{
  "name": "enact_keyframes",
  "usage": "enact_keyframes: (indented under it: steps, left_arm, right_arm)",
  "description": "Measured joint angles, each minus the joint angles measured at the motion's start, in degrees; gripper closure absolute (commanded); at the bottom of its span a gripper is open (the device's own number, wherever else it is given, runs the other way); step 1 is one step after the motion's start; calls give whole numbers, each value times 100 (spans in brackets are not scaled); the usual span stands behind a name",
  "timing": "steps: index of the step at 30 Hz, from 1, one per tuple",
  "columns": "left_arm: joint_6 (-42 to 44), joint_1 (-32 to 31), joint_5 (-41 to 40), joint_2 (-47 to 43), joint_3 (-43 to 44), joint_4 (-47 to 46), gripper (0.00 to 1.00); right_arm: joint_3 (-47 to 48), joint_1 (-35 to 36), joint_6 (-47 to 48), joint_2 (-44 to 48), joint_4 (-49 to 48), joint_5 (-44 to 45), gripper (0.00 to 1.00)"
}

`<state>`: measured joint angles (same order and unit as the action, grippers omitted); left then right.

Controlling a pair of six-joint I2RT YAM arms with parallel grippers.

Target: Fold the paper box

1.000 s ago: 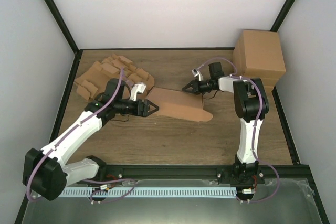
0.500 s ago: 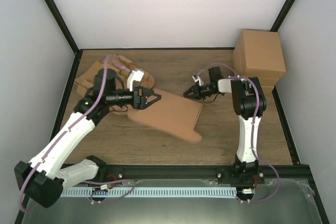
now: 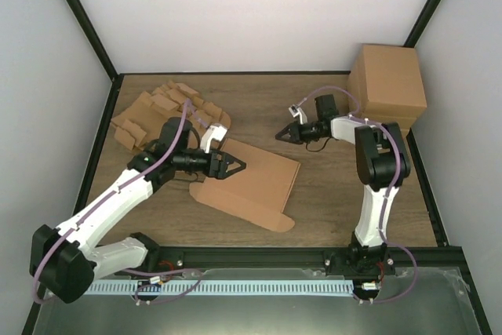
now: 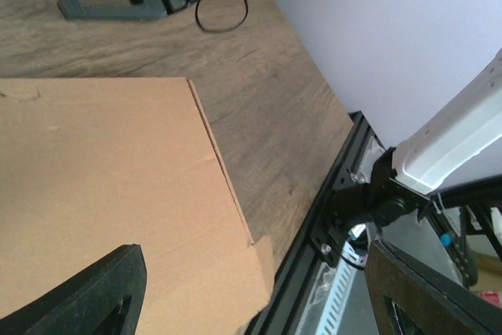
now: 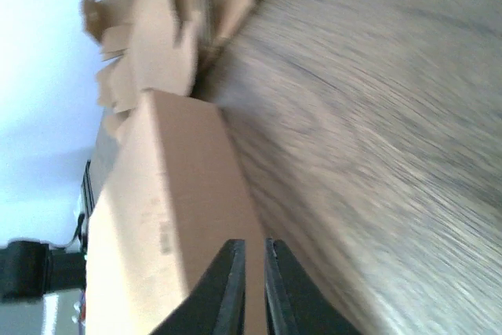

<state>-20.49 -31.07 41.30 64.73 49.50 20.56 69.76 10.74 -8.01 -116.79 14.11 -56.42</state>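
Left gripper (image 3: pixel 234 165) has its fingers spread wide with nothing grabbed, hovering at the left edge of the paper box (image 3: pixel 255 180) lying flat mid-table (image 3: pixel 337 194), while the right gripper (image 3: pixel 280 132) is pinched nearly together on air just off the box's far-right corner.

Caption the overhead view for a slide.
Paper box lying mid-table; open left gripper at its left edge, right gripper off its far corner, not touching; box stack far right, cardboard heap far left.

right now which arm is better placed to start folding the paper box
Left. The left gripper hangs open over the left part of the paper box, while the right gripper sits apart from it, beyond its far corner, over the table.
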Motion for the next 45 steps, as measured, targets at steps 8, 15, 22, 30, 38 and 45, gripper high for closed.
enact_keyframes:
  steps: [8,15,22,30,38,45]
  left_arm:
    - [72,-46,439,-195,0,638,21]
    - [33,-107,717,-564,0,916,21]
    - [-55,-293,857,-597,0,992,21]
    - [-221,-350,1023,-678,15,966,21]
    - [-352,-376,986,-337,-286,-26,39]
    - [-389,-382,83,850,-728,-1268,44]
  right_arm:
    - [26,407,450,535,223,-614,99]
    - [39,645,605,-39,529,-962,99]
    - [321,562,546,-304,654,-1119,99]
    - [636,164,544,-911,420,-813,99]
    - [614,122,562,-1060,481,-737,97]
    - [634,162,595,-1058,393,-695,88]
